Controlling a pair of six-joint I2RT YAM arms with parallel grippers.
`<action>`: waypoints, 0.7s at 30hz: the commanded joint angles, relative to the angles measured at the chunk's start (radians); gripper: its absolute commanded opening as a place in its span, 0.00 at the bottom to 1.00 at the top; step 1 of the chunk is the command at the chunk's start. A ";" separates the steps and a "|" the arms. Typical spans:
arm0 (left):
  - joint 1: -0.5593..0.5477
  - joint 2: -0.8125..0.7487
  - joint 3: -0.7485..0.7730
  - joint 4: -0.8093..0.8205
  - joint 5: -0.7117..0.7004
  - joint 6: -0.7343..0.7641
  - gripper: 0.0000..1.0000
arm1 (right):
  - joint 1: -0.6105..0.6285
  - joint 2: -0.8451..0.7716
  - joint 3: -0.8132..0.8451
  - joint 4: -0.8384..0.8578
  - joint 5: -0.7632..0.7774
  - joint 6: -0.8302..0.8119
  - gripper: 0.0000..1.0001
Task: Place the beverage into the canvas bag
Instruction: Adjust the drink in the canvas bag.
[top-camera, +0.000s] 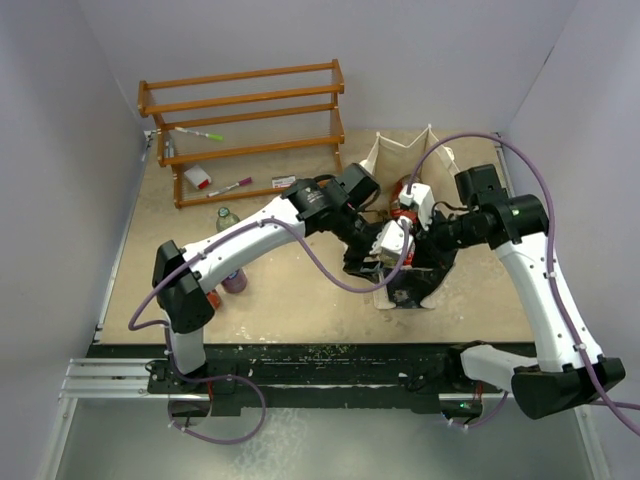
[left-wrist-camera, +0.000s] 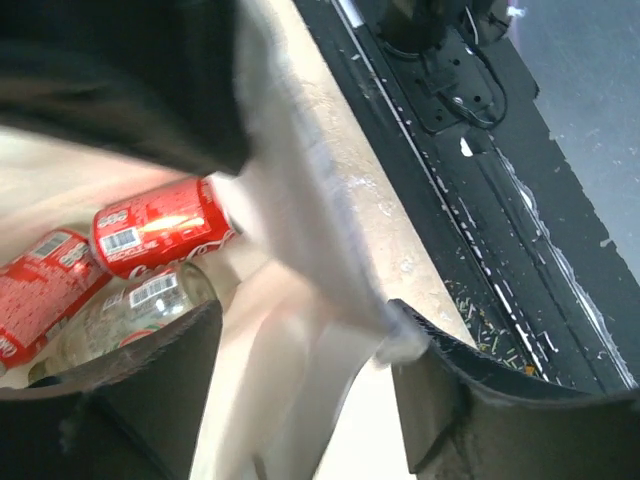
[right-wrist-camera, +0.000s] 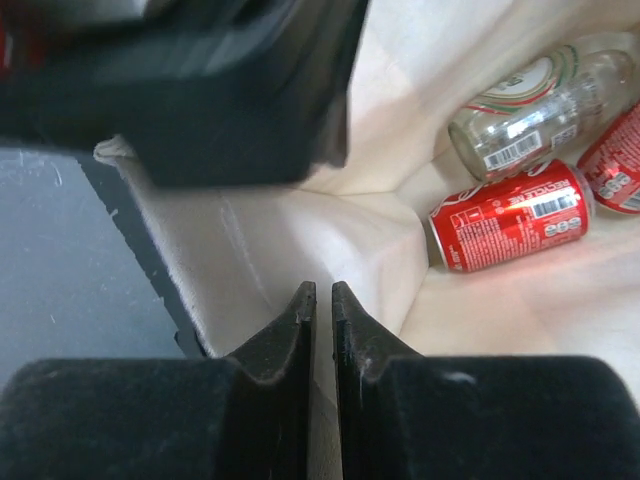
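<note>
At bag (right-wrist-camera: 350, 230) edge, perhaps: right claw (right-wrist-camera: 322, 290)

From here the canvas bag (right-wrist-camera: 330, 230) reads as matt cream cloth, soft and creased. The red can (right-wrist-camera: 510, 215) is glossy painted metal, and the bottle (right-wrist-camera: 540, 105) is clear shiny glass with a paper label. My right fingers (right-wrist-camera: 285, 340) look matt black and faintly fuzzy. The table (top-camera: 300, 300) is rough tan board, and the rack (top-camera: 240, 100) is smooth varnished wood.

I read white Coca-Cola script on the upper red can (left-wrist-camera: 165, 238). Barcodes mark it and the glass bottle (left-wrist-camera: 140, 310), digits unreadable.
</note>
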 joint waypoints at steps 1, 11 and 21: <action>0.065 -0.059 0.004 0.081 0.079 -0.134 0.74 | 0.024 -0.030 -0.044 -0.055 -0.012 -0.037 0.13; 0.164 -0.096 -0.065 0.292 0.266 -0.491 0.93 | 0.025 -0.088 -0.129 -0.001 0.031 -0.034 0.12; 0.248 -0.119 -0.188 0.632 0.333 -0.798 0.87 | 0.025 -0.150 -0.146 0.069 0.019 0.042 0.12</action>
